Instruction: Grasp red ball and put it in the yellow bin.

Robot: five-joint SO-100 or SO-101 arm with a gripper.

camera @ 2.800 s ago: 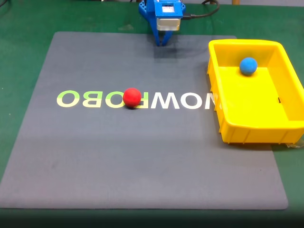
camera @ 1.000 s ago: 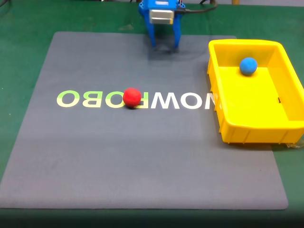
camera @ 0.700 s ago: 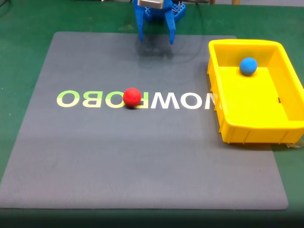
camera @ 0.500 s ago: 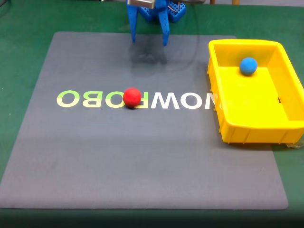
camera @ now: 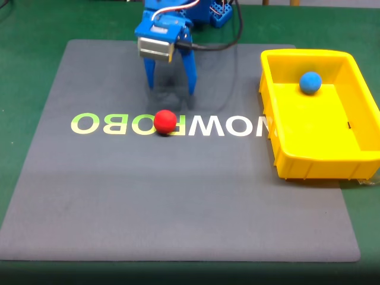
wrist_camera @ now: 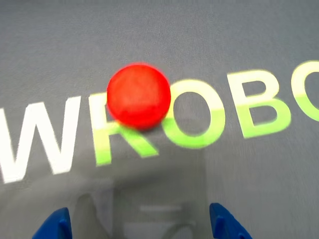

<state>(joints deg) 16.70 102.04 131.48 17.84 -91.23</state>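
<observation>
In the wrist view the pincer (wrist_camera: 140,226) shows as two blue fingertips (wrist_camera: 56,225) at the bottom edge, spread wide apart with nothing between them but grey mat (wrist_camera: 149,30). Just ahead of them, a little left of the midline between the tips, the red ball (wrist_camera: 138,94) rests on the mat over the printed letter R (wrist_camera: 119,144), its edge reaching the neighbouring O, with a W further left and more letters running off to the right. In the fixed view the pincer (camera: 170,90) points down over the mat (camera: 178,196), its two blue fingers open, their tips above the lettering (camera: 172,124). The red ball (camera: 165,121) lies just in front of the tips, nearer the camera and roughly centred on the gap, not touching either finger. Well off to the right of the pincer in this view, the yellow bin (camera: 309,157) sits partly on the mat's right edge, and a blue ball (camera: 310,82) lies inside it near its far wall. Behind the pincer, the blue arm (camera: 163,27) with a black cable (camera: 219,43) rises to the top edge, over green table (camera: 35,24).
</observation>
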